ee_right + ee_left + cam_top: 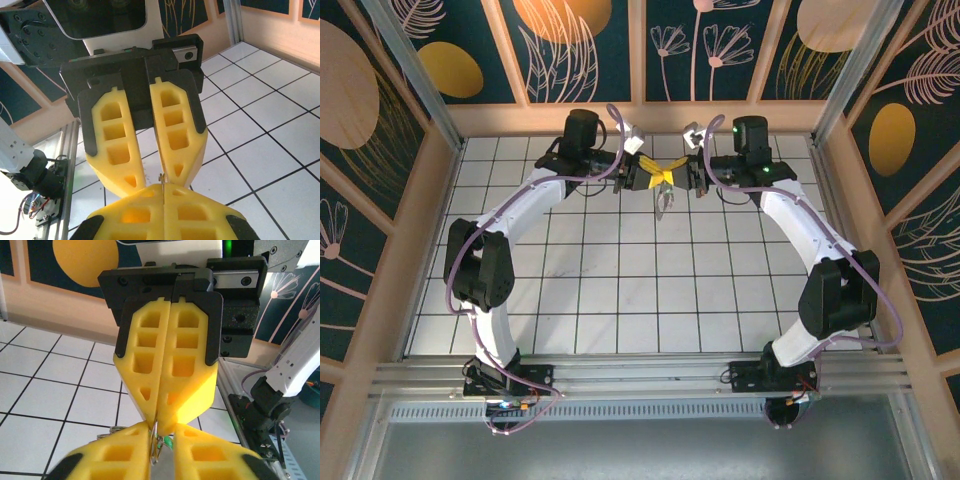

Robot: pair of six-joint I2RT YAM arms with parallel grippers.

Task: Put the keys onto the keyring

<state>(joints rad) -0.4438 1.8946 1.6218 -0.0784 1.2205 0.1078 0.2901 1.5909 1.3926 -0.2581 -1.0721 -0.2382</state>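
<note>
As the right gripper (161, 426) clamps the keyring (154, 442) edge-on, the left gripper (159, 182) faces it tip-to-tip. Cannot tell left's grip; green key (166, 444) at its tips.

Light was bright and even, from overhead. The tiles (620, 290) read clean white, with only faint, soft shadows. The top view was a little soft overall.

Left wrist view: the left gripper (161, 437) at the bottom edge was blurred and the right gripper (159, 422) was sharp. The keyring (155, 440) wire gave a small glint. A green lamp (227, 246) glowed at the top.

Right wrist view: a glossy black panel (100, 17) mirrored the room, and the bottom-left corner burned out to white.
</note>
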